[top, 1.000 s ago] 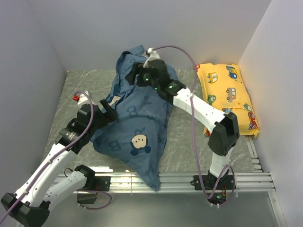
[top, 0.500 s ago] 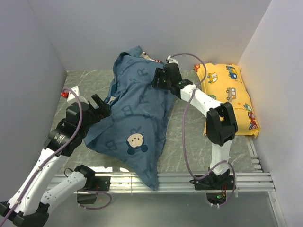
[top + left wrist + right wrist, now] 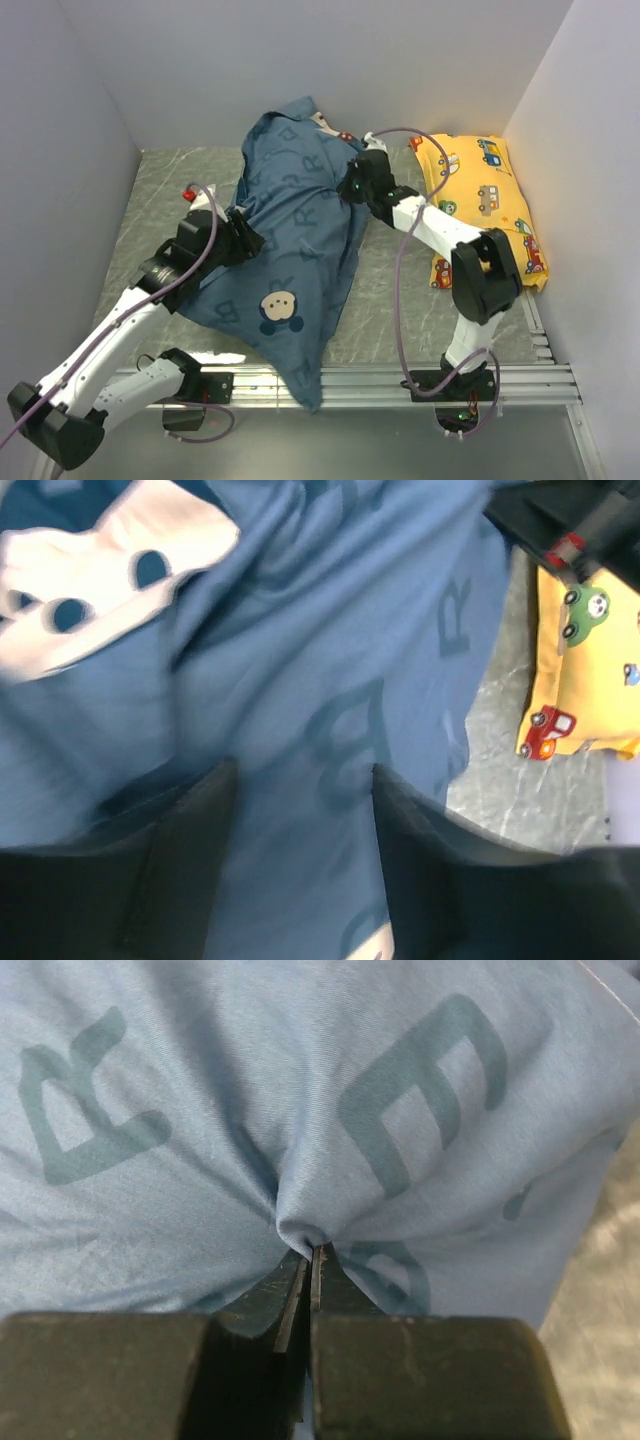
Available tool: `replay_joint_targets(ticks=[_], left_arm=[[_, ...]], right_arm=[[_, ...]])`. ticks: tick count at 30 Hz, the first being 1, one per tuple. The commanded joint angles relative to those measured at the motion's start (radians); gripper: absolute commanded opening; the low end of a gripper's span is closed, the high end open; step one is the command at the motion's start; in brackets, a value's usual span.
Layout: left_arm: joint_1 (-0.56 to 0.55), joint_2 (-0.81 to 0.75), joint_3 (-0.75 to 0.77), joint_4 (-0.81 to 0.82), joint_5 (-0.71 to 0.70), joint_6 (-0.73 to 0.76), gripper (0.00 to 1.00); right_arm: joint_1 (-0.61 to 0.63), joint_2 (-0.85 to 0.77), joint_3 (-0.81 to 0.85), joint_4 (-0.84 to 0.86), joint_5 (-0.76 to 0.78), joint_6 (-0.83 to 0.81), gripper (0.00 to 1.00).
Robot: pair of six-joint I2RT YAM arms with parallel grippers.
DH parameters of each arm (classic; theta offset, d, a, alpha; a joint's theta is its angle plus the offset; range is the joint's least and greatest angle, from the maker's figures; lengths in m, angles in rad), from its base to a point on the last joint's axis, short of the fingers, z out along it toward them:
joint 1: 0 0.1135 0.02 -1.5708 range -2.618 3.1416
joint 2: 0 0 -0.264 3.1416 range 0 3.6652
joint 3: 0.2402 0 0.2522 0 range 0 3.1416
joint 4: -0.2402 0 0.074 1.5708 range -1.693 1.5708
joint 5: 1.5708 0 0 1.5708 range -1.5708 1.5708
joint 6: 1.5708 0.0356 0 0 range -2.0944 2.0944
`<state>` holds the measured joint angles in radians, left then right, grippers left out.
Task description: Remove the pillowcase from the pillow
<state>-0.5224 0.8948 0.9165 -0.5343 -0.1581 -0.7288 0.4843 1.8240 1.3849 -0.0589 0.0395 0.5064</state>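
The blue pillowcase (image 3: 300, 230), printed with letters and a mouse face (image 3: 280, 310), lies bulging lengthwise down the table. The pillow is hidden inside it, apart from a small pale bit at the far end (image 3: 322, 121). My right gripper (image 3: 352, 185) is at the case's far right side, and the right wrist view shows it (image 3: 312, 1248) shut on a pinched fold of blue fabric (image 3: 300, 1110). My left gripper (image 3: 245, 238) hovers over the case's left edge. In the left wrist view its fingers (image 3: 190, 860) stand apart with blue cloth (image 3: 300, 680) filling the gap (image 3: 303, 772). They do not grip it.
A yellow car-print pillow (image 3: 480, 200) lies along the right wall, and its corner also shows in the left wrist view (image 3: 580, 680). Grey walls close in the left, back and right. The case's near corner hangs over the metal rail (image 3: 520, 378) at the front.
My right gripper slid to the case's far right side and shut on a fold. My left gripper moved right over the case's left edge and its jaws narrowed. The case shifted slightly.
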Motion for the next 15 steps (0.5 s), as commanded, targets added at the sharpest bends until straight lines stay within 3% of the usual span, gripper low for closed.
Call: replay_joint_targets(ticks=[1, 5, 7, 12, 15], left_arm=[[-0.007, 0.075, -0.016, 0.094, 0.069, -0.006, 0.49], [0.018, 0.203, 0.059, 0.109, -0.003, 0.009, 0.31], [0.09, 0.298, 0.149, 0.106, 0.0, 0.026, 0.22], [0.29, 0.514, 0.356, 0.094, 0.071, 0.084, 0.22], [0.312, 0.617, 0.502, 0.088, 0.089, 0.135, 0.27]], right_arm=[[0.022, -0.146, -0.105, 0.02, -0.013, 0.027, 0.0], [0.08, -0.236, -0.197, 0.054, -0.029, 0.063, 0.0], [0.132, -0.268, -0.239, 0.057, -0.032, 0.08, 0.0], [0.35, -0.24, -0.23, 0.086, -0.006, 0.116, 0.0], [0.413, -0.178, -0.175, 0.079, -0.021, 0.147, 0.0]])
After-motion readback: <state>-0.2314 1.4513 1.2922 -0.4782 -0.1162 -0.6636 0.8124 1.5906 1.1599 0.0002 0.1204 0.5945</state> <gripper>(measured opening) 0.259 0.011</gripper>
